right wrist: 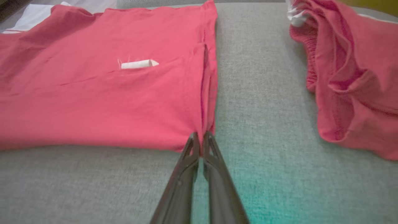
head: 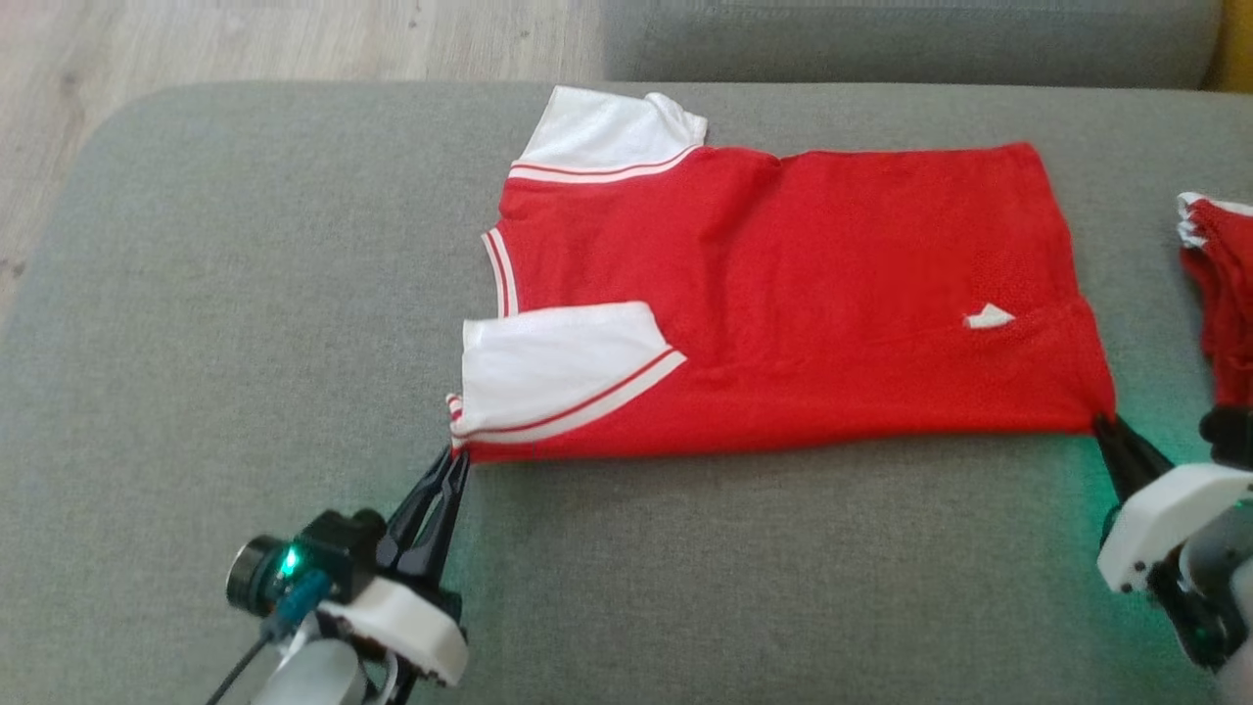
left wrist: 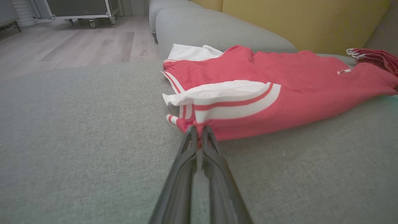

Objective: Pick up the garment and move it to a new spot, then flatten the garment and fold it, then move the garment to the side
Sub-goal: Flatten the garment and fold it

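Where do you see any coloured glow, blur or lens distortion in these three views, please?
Head view: green glow spills on the grey cushion at lower right; the shirt is evenly lit. Left wrist view: wide-angle bending curves the cushion's edge; the left jaws blur up close. Right wrist view: teal tint on the cushion, soft focus.

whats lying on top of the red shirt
A white sleeve with a red stripe lies folded onto the red shirt, and a small white tag sits near its hem. The shirt fabric beneath the sleeve is covered and cannot be seen.
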{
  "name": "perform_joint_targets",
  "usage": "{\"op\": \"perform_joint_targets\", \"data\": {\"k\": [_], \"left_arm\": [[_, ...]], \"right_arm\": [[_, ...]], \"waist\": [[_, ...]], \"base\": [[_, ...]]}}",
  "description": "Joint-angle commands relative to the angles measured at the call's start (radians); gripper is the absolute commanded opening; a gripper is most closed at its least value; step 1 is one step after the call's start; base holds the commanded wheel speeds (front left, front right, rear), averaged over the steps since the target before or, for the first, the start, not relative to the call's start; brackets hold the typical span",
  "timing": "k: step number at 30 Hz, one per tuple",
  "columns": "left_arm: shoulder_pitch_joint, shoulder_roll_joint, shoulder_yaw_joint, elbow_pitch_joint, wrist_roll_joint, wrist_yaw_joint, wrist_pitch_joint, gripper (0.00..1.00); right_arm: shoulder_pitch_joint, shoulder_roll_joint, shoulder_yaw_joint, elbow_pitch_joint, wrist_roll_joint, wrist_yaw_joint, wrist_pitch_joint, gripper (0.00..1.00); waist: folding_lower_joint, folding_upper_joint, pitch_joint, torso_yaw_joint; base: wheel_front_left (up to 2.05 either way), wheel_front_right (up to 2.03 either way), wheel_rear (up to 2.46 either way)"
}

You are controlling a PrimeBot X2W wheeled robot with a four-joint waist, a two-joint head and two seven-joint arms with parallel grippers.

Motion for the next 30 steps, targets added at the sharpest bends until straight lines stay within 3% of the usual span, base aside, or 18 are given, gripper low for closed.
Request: {"op": "perform_joint_targets", "data": {"k": [1,6,12,21,25,26,27,28,29,30], "left_arm": [[-0.005,0.037,0.043,-0.026,0.01,0.006,-0.013,0.0],[0.046,0.063,0.036,-0.068,0.017,0.008,-0.013,0.0],[0.135,0.097,0.013,-0.14,0.013,0.02,0.016,0.0],[0.286,0.142,-0.004,-0.301,-0.023,0.063,0.099,0.0],[0.293,0.134,-0.01,-0.315,-0.04,0.062,0.118,0.0],[0.291,0.131,-0.011,-0.312,-0.043,0.063,0.121,0.0],[0.289,0.127,-0.011,-0.31,-0.045,0.065,0.122,0.0],[0.287,0.124,-0.011,-0.307,-0.047,0.066,0.124,0.18],[0.285,0.121,-0.011,-0.306,-0.049,0.068,0.125,0.72],[0.284,0.118,-0.01,-0.304,-0.051,0.071,0.125,1.0]], "right_arm": [[0.022,-0.036,0.019,-0.034,0.012,-0.001,0.004,0.0],[0.105,-0.091,0.038,-0.125,0.063,-0.001,0.05,0.0],[0.236,-0.126,-0.015,-0.246,0.099,-0.001,0.092,0.0],[0.378,-0.114,-0.106,-0.403,0.079,-0.001,0.169,0.0],[0.405,-0.1,-0.113,-0.432,0.081,-0.001,0.202,0.0],[0.408,-0.098,-0.112,-0.439,0.08,-0.001,0.211,0.13],[0.408,-0.097,-0.111,-0.445,0.079,-0.001,0.219,0.35],[0.408,-0.095,-0.11,-0.452,0.08,-0.001,0.224,0.65],[0.405,-0.094,-0.114,-0.458,0.079,-0.001,0.224,1.0],[0.401,-0.093,-0.121,-0.463,0.073,-0.001,0.219,1.0]], "waist": [[0.0,-0.0001,-0.008,-0.002],[0.0,-0.0001,-0.031,-0.009],[0.0,-0.0001,-0.047,-0.026],[0.0,-0.0001,-0.049,-0.064],[0.0,-0.0001,-0.056,-0.068],[0.0,-0.0001,-0.057,-0.071],[0.0,-0.0001,-0.057,-0.075],[0.0,-0.0001,-0.056,-0.078],[0.0,-0.0001,-0.057,-0.082],[0.0,-0.0001,-0.058,-0.087]], "base": [[0.0,0.0,0.0],[0.0,0.0,0.0],[0.0,0.0,0.0],[0.0,0.0,0.0],[0.0,0.0,0.0],[0.0,0.0,0.0],[0.0,0.0,0.0],[0.0,0.0,0.0],[0.0,0.0,0.0],[0.0,0.0,0.0]]}}
